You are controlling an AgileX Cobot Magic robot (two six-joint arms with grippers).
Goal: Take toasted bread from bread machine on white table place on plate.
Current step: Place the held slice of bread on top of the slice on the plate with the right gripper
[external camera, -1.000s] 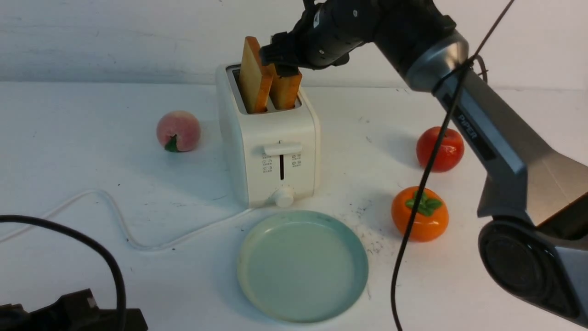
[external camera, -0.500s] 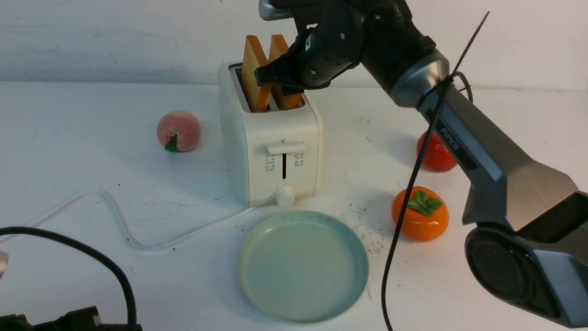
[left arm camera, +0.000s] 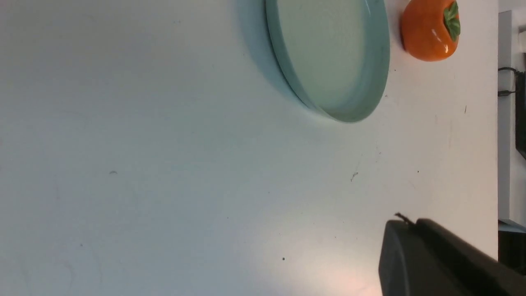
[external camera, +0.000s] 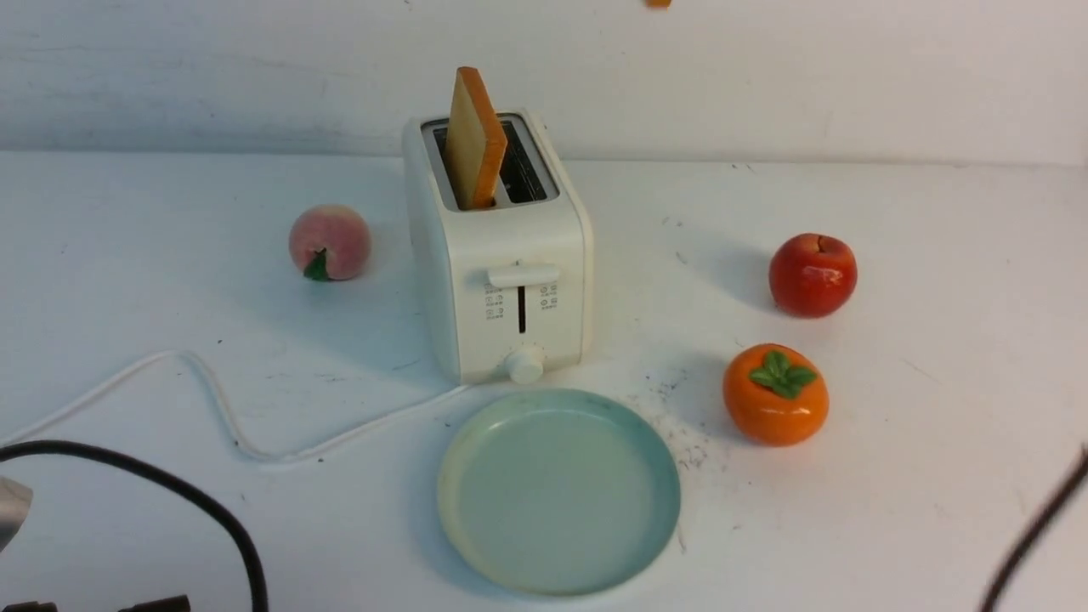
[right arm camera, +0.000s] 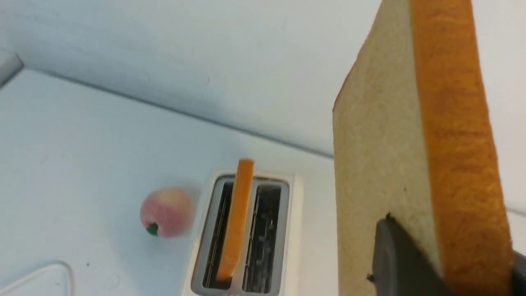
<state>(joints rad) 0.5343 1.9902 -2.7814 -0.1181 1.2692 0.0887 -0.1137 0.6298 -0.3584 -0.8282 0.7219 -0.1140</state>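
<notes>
Two slices are to be accounted for; where is each found?

One toast slice point(right arm camera: 386, 164) is clamped at one edge by the right gripper point(right arm camera: 456, 267) and carried on edge, high above the toaster point(external camera: 501, 255). In the front view only an orange scrap of it is seen at the top border. The other slice point(external camera: 473, 140) stands in the toaster's left slot, and the right slot is seen empty.

And the plate?

The pale blue-green plate point(external camera: 557, 493) is set on the white table point(external camera: 170, 255) just in front of the toaster, on the robot's side. Nothing is held in it.

What is the coming move judged to turn on?

From the held slice the plate lies downward and back toward the robot. The broad face would need to be turned level before release, or the slice may topple over the low rim.

Is the left arm nearer?

The left gripper point(left arm camera: 411, 246) is seen over the table near the plate, fingers pressed together on nothing. It is nearer, but the bread is carried by the right.
</notes>
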